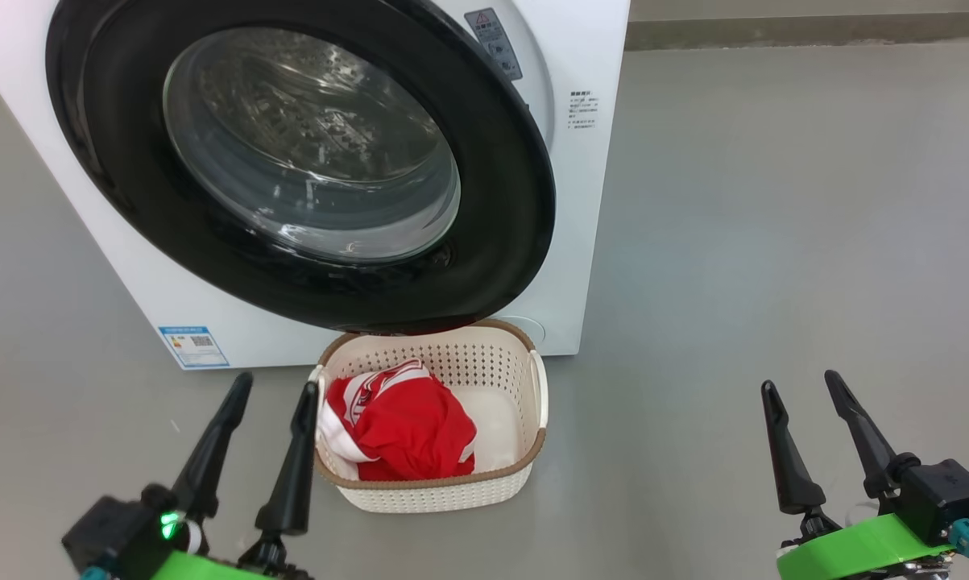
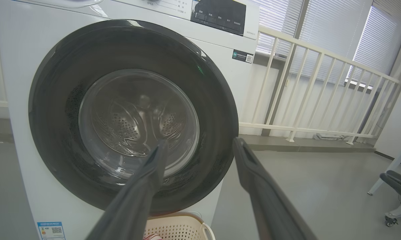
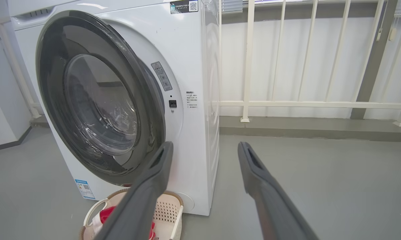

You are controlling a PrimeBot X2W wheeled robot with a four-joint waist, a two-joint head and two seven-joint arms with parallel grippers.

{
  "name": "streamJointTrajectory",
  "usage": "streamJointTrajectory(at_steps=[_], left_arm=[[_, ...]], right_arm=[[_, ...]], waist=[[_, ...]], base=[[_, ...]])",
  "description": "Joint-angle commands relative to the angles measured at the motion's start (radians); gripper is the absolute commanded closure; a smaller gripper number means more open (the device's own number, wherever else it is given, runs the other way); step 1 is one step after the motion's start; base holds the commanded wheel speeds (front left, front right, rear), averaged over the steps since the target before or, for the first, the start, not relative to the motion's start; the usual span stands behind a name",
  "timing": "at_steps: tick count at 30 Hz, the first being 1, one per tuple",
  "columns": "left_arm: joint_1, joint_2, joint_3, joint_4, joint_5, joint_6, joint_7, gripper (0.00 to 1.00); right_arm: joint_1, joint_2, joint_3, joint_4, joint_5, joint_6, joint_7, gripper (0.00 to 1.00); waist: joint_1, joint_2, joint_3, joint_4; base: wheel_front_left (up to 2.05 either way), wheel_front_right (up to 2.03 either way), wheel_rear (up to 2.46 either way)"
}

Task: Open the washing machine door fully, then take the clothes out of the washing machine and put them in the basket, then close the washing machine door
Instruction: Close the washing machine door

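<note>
At the lower left of the head view, the left gripper [image 1: 279, 383] has its two long dark fingers spread apart with nothing between them. Its inner fingertip is just beside the left handle of the basket [image 1: 440, 493]. Behind it, at the upper left, stands the washing machine [image 1: 130, 266], a big white box with a small blue label [image 1: 194, 346] near its lower left corner. The washing machine door [image 1: 504, 225] is a large round disc with a wide glossy black rim and a clear bulging glass centre, and the perforated steel drum [image 2: 130, 123] shows through the glass. In the right wrist view the door's right edge stands slightly off the white front, not flush with it. The basket sits on the grey floor [image 1: 774, 242] directly below the door, close against the machine. It is cream-white with perforated walls and a brown woven-look rim. The clothes [image 1: 407, 431], bright red with white trim, lie bunched in its left half. At the lower right, well apart from the basket, the right gripper [image 1: 800, 382] is also spread wide and empty
</note>
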Motion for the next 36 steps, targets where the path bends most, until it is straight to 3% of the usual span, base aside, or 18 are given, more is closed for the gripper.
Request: streamJointTrajectory(at_steps=[1, 16, 31, 32, 35, 36], left_arm=[[-0.002, 0.007, 0.052, -0.031, 0.024, 0.007, -0.009, 0.00], [0.130, -0.096, 0.203, -0.013, 0.187, -0.032, -0.009, 0.00], [0.141, -0.142, 0.227, 0.013, 0.251, -0.080, -0.009, 0.00], [0.142, -0.144, 0.226, 0.013, 0.253, -0.082, -0.009, 0.00], [0.143, -0.149, 0.224, 0.008, 0.261, -0.087, -0.009, 0.00], [0.143, -0.151, 0.222, 0.006, 0.263, -0.088, -0.009, 0.00]], right_arm=[[-0.013, -0.008, 0.018, -0.034, -0.016, 0.005, -0.006, 0.00], [0.049, -0.008, -0.007, -0.073, -0.017, 0.005, -0.006, 0.00], [0.055, -0.008, -0.004, -0.064, 0.000, 0.005, -0.006, 0.00], [0.054, -0.008, -0.004, -0.059, 0.003, 0.005, -0.006, 0.11], [0.048, -0.008, -0.003, -0.045, 0.007, 0.005, -0.006, 1.00], [0.043, -0.008, -0.001, -0.038, 0.005, 0.005, -0.006, 1.00]], waist=[[0.0000, 0.0000, -0.003, -0.002], [0.0000, 0.0000, -0.030, 0.006], [0.0000, 0.0000, -0.027, 0.015], [0.0000, 0.0000, -0.027, 0.016], [0.0000, 0.0000, -0.023, 0.022], [0.0000, 0.0000, -0.022, 0.024]], base=[[0.00, 0.00, 0.00], [0.00, 0.00, 0.00], [0.00, 0.00, 0.00], [0.00, 0.00, 0.00], [0.00, 0.00, 0.00], [0.00, 0.00, 0.00]])
